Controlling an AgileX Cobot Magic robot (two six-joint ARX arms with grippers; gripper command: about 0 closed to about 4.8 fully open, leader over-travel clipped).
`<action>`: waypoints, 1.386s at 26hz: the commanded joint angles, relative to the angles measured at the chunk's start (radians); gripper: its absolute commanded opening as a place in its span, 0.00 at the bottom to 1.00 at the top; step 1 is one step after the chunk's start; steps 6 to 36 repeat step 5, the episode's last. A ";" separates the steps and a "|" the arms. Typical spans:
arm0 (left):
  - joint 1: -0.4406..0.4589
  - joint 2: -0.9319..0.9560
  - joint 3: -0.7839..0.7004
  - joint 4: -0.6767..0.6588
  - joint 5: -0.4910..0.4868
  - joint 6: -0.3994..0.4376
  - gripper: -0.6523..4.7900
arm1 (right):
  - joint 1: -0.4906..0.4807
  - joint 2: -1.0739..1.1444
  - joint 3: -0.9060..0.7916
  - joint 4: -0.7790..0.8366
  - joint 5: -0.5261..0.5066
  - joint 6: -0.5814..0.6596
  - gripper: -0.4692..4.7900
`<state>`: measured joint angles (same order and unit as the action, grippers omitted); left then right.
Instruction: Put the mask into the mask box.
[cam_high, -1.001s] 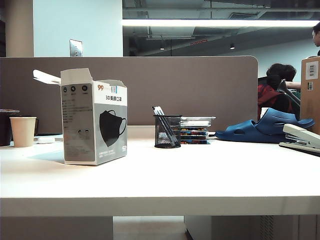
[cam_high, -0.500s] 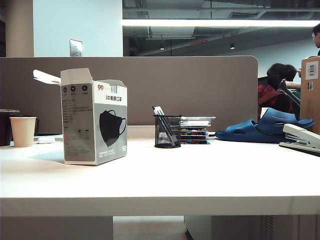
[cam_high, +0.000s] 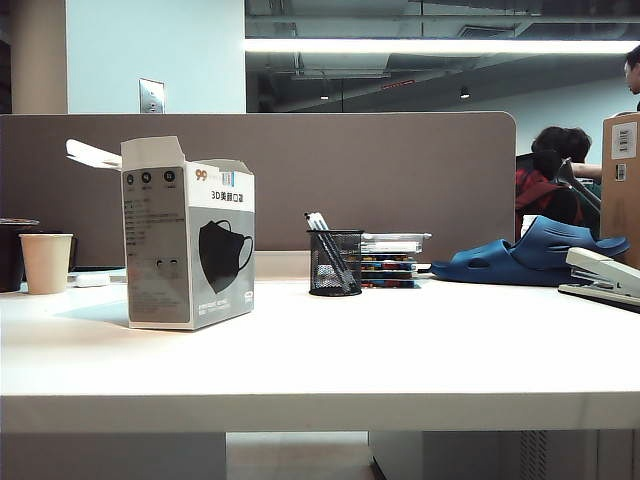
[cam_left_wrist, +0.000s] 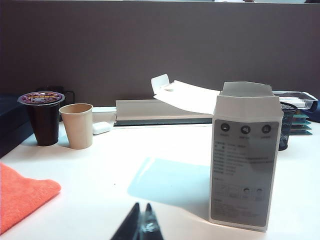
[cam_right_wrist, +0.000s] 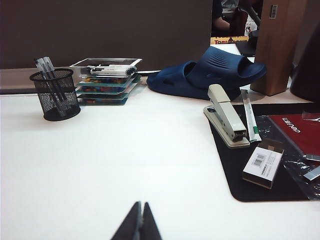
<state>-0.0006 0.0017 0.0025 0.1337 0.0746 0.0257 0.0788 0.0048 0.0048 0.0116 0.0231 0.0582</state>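
— Nothing on the surface (cam_high: 400, 350) has shifted since a second ago, as far as I can see; only the person in the far right background has moved a little.

— And the arms?

— Nearest us, both sit well above the near edge. The left gripper (cam_left_wrist: 140, 225) has its jaws pressed together, holding nothing, just short of the mask box (cam_high: 190, 240). The right gripper (cam_right_wrist: 139, 221) is the same, jaws closed and empty, over bare white surface on the right side.

— Where's the box?

— Standing upright on the left, top flaps open. Left of it, a paper cup (cam_left_wrist: 76, 125) beside a dark sealed cup (cam_left_wrist: 43, 116), and an orange cloth (cam_left_wrist: 22, 197) near the edge.

— The mask?

— I can't see it anywhere, only the printed one.

— Further back?

— A mesh pen holder (cam_high: 334, 262) mid-surface, stacked trays (cam_right_wrist: 106, 80) behind it, then a stapler (cam_right_wrist: 226, 116) and a blue slipper (cam_right_wrist: 207, 72) on the far right.
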 joint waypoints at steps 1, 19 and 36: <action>0.002 0.000 0.005 0.000 -0.003 0.000 0.11 | 0.001 -0.006 -0.005 0.014 0.001 -0.002 0.07; 0.002 0.000 0.005 0.000 -0.003 0.000 0.11 | 0.001 -0.006 -0.005 0.014 0.001 -0.002 0.07; 0.002 0.000 0.005 0.000 -0.003 0.000 0.11 | 0.001 -0.006 -0.005 0.014 0.001 -0.002 0.07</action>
